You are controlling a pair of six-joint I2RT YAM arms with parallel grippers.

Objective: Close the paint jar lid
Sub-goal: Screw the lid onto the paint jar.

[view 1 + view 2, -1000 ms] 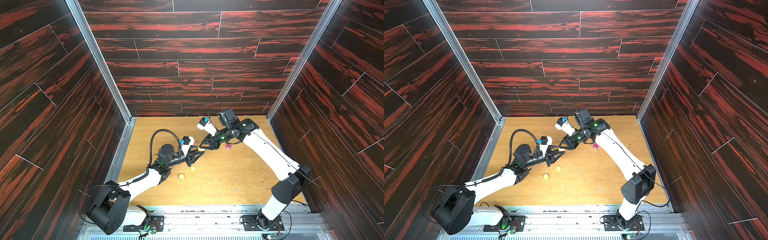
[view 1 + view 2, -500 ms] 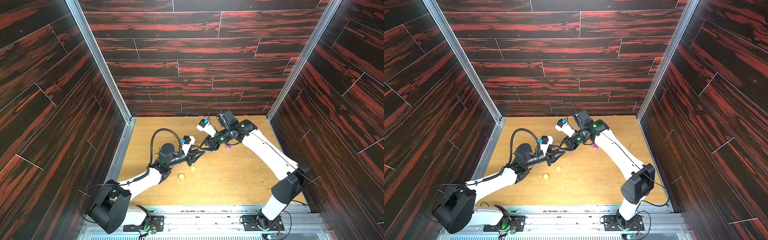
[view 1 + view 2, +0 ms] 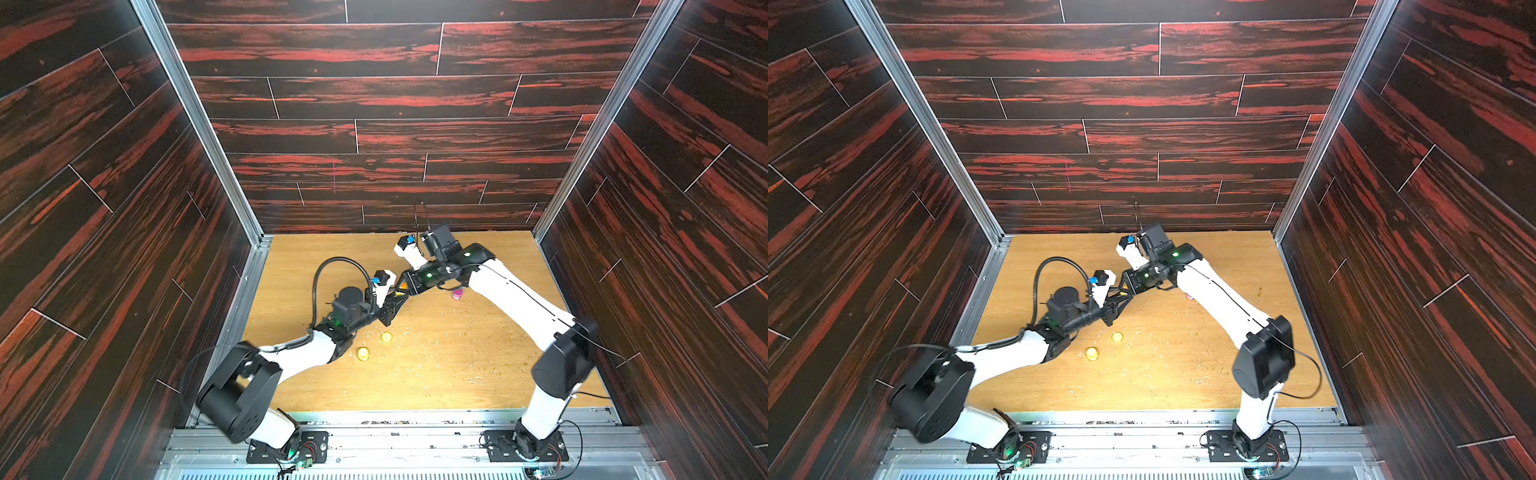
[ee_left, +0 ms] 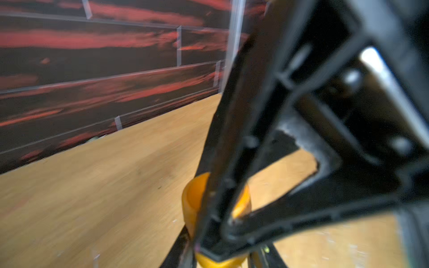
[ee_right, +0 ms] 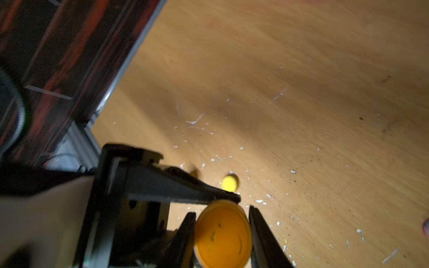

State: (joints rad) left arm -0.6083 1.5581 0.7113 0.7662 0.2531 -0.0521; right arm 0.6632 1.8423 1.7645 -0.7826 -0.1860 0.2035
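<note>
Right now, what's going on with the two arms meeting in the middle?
Both arms hold one orange paint jar above the table. The left gripper is shut on its body; the right gripper clamps the round orange lid. Whether the lid is fully seated can't be seen. Two yellow pieces and a pink jar lie below.

Wooden table (image 3: 457, 374), two yellow items (image 3: 363, 353), pink jar (image 3: 457, 294)

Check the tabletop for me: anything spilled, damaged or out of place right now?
White flecks and scrape marks litter the wooden tabletop, like dried paint chips. A yellow cap and another yellow piece lie loose on it. No wet spill shows.
</note>
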